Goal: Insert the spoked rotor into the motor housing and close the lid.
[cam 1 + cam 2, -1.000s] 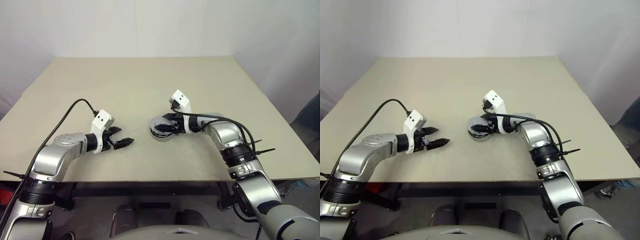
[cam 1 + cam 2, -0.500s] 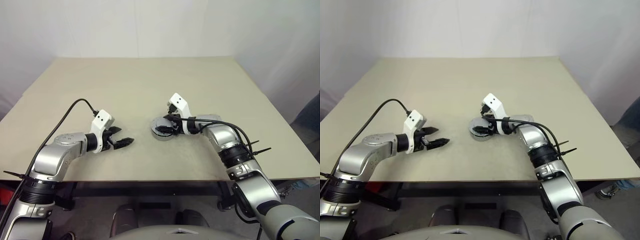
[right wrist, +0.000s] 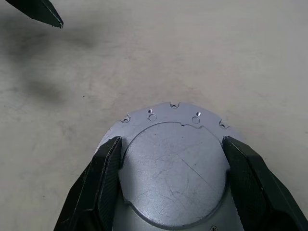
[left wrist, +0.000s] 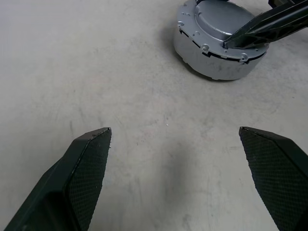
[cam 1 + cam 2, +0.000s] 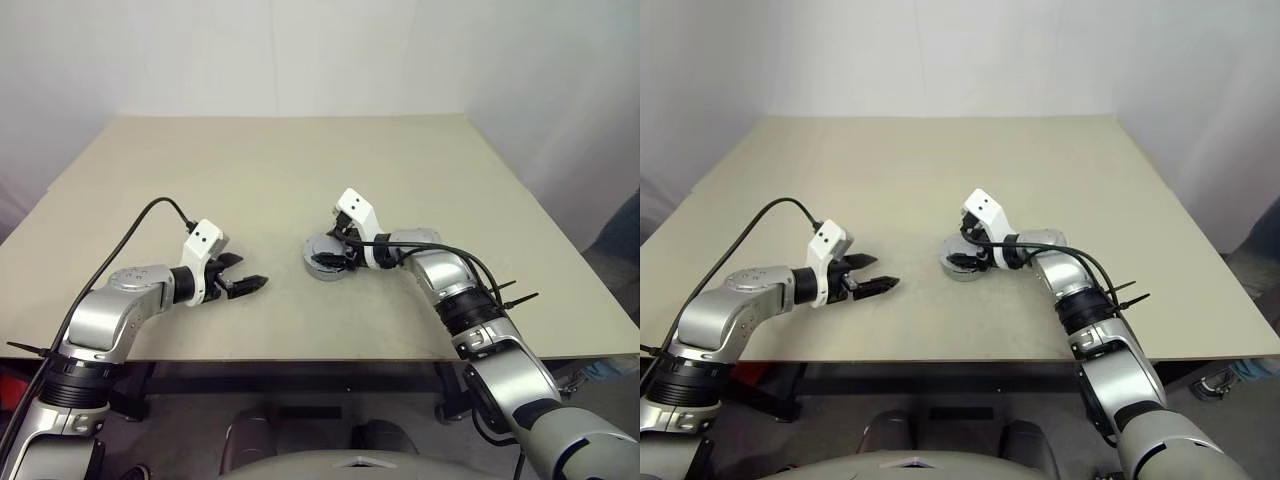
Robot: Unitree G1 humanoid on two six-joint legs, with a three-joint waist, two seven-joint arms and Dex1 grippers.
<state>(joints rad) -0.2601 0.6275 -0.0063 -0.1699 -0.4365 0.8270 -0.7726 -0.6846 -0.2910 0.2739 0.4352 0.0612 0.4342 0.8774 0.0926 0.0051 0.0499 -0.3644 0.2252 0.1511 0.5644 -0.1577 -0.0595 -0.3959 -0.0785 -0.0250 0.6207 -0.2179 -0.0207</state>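
Just one lid (image 3: 173,168) on table (image 5: 300,170), two tools, right tool (image 3: 171,183) astride it

Silver-grey lid (image 3: 173,173) w/ fine scratches, black pincer fingers (image 4: 77,187), beige table (image 5: 300,170).

The right tool (image 5: 330,261) has eased lower over the lid (image 3: 173,168) on the motor housing (image 4: 216,62) and rolled a little at the wrist; its white camera block now sits lower and nearer 9 o'clock than a second ago.
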